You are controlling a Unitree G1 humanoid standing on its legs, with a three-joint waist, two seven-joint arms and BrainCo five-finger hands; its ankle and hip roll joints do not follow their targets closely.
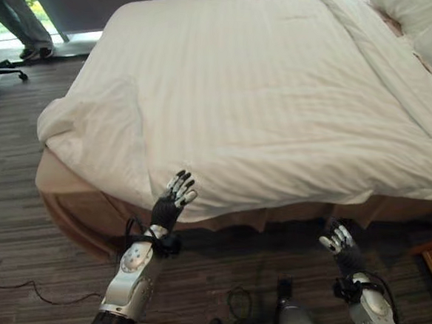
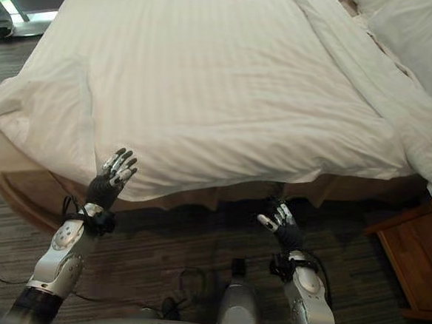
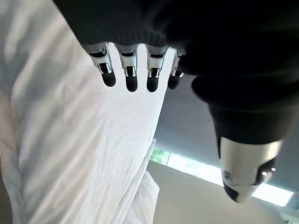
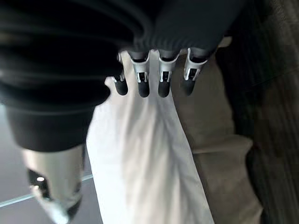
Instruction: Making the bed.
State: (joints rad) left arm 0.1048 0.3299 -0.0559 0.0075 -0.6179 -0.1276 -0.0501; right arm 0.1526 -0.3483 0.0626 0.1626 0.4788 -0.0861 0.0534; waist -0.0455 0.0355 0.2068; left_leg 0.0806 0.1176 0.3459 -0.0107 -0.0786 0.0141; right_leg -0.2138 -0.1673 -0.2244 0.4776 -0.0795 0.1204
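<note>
White duvet (image 1: 265,99) print-free | left hand (image 1: 173,200) perhaps touching | right hand (image 1: 338,239) below edge

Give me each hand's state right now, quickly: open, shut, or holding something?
Left hand: open, fingers straight at the edge of the white duvet, holding nothing.
Right hand: open, fingers relaxed, below the duvet's edge, holding nothing.

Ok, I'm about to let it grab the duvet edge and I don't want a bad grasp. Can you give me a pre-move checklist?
1. Left robot hand open and holding nothing: ok.
2. Right robot hand open and holding nothing: ok.
3. Left robot hand at the duvet edge: ok, fingers overlap the hem.
4. Right robot hand at the edge: not ok, it sits lower, in front of the bed skirt.
5. Duvet flat: not ok, bunched at the corner.
6. Person clear of the bed: ok, standing by the window.
</note>
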